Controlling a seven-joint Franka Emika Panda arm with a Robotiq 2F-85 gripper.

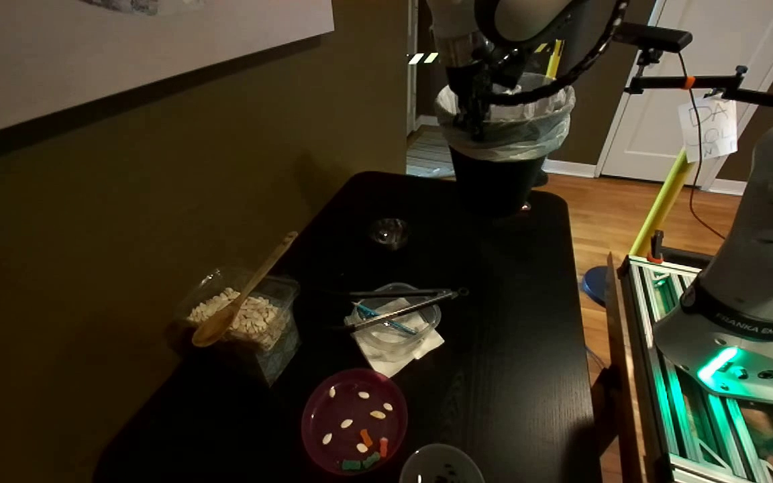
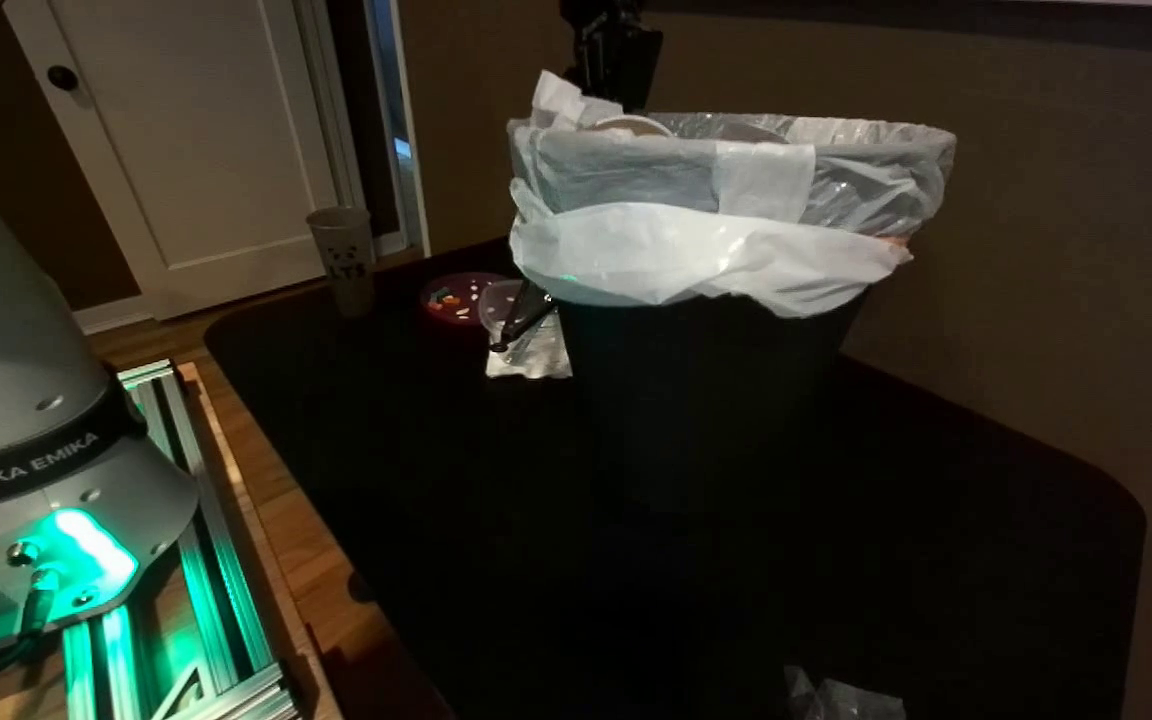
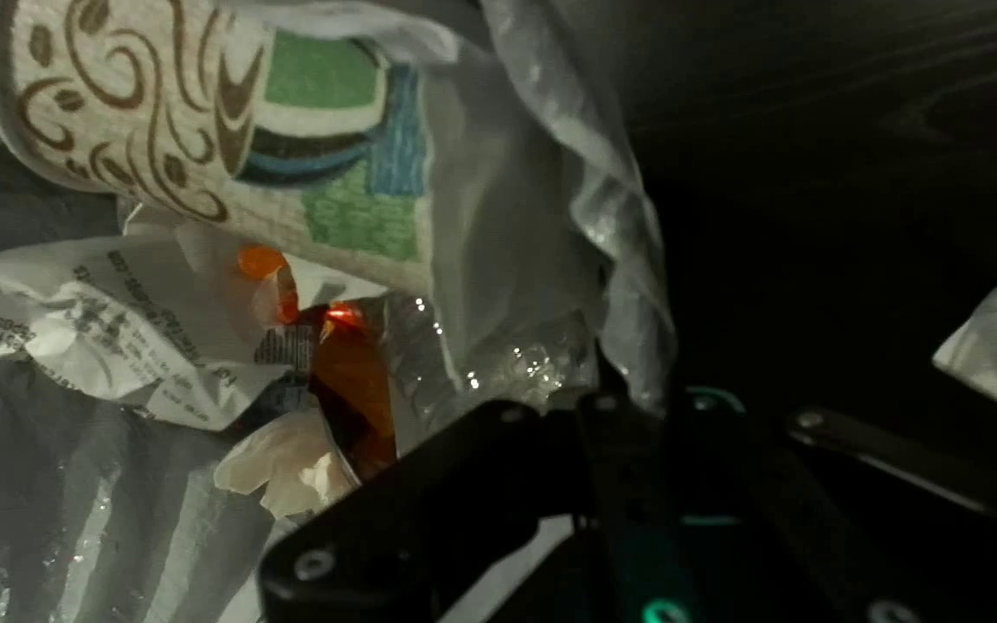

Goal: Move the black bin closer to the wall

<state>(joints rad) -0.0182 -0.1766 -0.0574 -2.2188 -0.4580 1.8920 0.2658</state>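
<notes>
My pincer (image 3: 650,407) is clamped on the rim of the black bin (image 2: 706,390), on the side facing the tongs (image 1: 406,310), with the white bag liner (image 2: 706,255) caught in the bite. The bin stands by the end of the black table (image 1: 514,322), apart from the wall (image 1: 259,134). My worry is that I hold it high and on one side only: if I push wallward too fast, the bottom may drag and the bin tip or swivel about my grip. The liner looks slick, so it could slip or tear while the bin lags behind. A lean might also roll out the patterned paper cup (image 3: 204,104) lying just inside the rim. The bottom is lost in the dark, so I can't say whether it sits flat. For room, I have a strip of tabletop between bin and wall; the small shiny bowl (image 1: 390,233) sits toward the tongs, so I'd go straight across, not slantwise. The rounded table end is near, and I'd avoid drifting that way.
</notes>
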